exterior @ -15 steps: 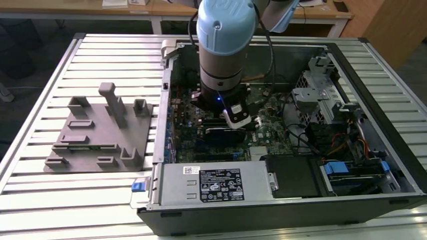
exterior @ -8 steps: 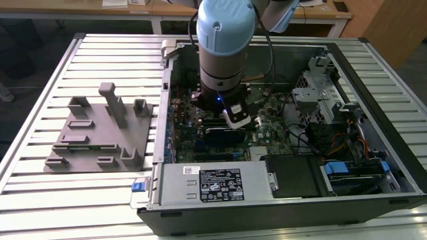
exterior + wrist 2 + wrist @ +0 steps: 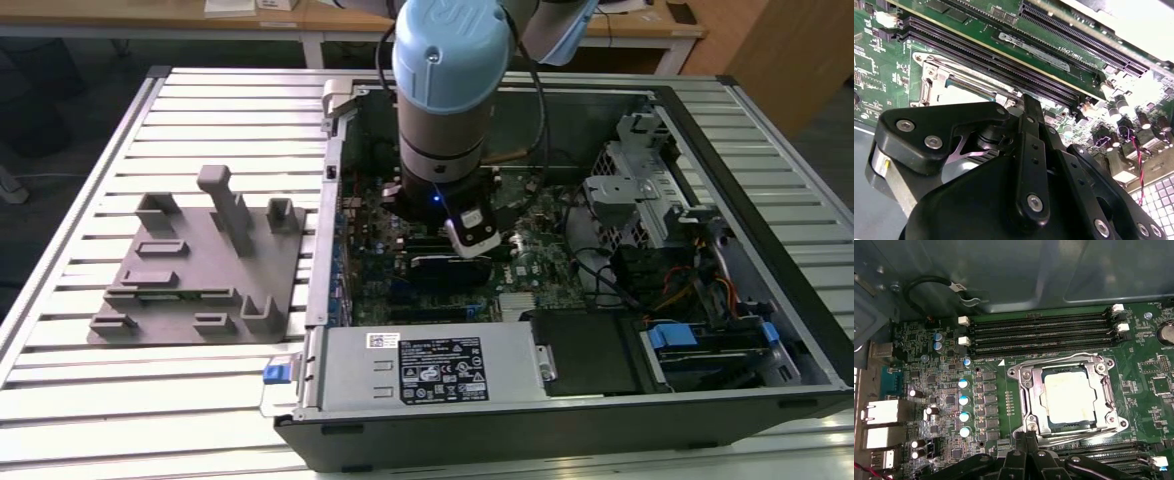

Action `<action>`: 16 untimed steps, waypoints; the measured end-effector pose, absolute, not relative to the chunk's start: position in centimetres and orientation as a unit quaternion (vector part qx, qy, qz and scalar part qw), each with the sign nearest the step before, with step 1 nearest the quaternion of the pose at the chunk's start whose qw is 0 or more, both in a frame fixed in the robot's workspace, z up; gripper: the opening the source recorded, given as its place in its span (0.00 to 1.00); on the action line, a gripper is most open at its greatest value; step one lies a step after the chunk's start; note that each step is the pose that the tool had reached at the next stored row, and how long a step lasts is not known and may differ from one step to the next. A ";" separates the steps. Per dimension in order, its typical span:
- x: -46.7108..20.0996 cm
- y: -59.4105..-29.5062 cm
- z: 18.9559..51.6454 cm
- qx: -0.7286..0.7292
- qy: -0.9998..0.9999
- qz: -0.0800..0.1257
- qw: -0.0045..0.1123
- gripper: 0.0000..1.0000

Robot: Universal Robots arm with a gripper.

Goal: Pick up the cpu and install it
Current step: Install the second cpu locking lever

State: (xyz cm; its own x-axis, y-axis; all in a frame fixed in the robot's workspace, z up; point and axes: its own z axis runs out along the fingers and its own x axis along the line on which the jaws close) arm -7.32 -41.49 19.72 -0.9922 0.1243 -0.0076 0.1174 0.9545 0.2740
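Claw [image 3: 475,243] is hanging low inside the open computer case [image 3: 747,150], right over the motherboard [image 3: 534,275], and its fingers are together, while the black linkage is crowding both wrist views. Sweeping from the exterior view's left: the grey fixture tray [image 3: 200,265] is sitting on the slatted counter [image 3: 80,200], its blocks and slots standing bare except for one long slot holding a green circuit board, which suggests it is serving as the staging spot for parts outside the case. Moving across, the arm is reaching straight down into the middle of the case, presumably so the claw is squaring up with the socket below it. Over to the first wrist view now, and the cpu [image 3: 1068,396] is lying flat inside the socket frame [image 3: 1029,390], just beside the rows of memory slots [image 3: 1044,332], with the claw's dark body hovering at the near edge of the frame. It is looking seated and level, so the placing part appears done. The chip itself is showing a pale, silvery square top, slightly glossy and a bit washed out under the light, with a thin dark border where it is meeting the socket.
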 end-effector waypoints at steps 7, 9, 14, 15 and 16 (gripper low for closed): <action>-7.4 -41.5 19.6 0.061 0.988 0.142 0.012 0.11; -7.4 -41.5 19.5 0.061 0.988 0.144 0.012 0.11; -7.4 -41.5 19.4 0.061 0.987 0.147 0.012 0.11; -7.4 -41.5 19.4 0.061 0.987 0.147 0.012 0.11; -7.4 -41.5 19.4 0.061 0.987 0.147 0.012 0.11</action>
State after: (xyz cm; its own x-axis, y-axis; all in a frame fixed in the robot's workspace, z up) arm -7.40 -41.49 19.39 -0.9922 0.1244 -0.0053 0.1175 0.9493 0.2917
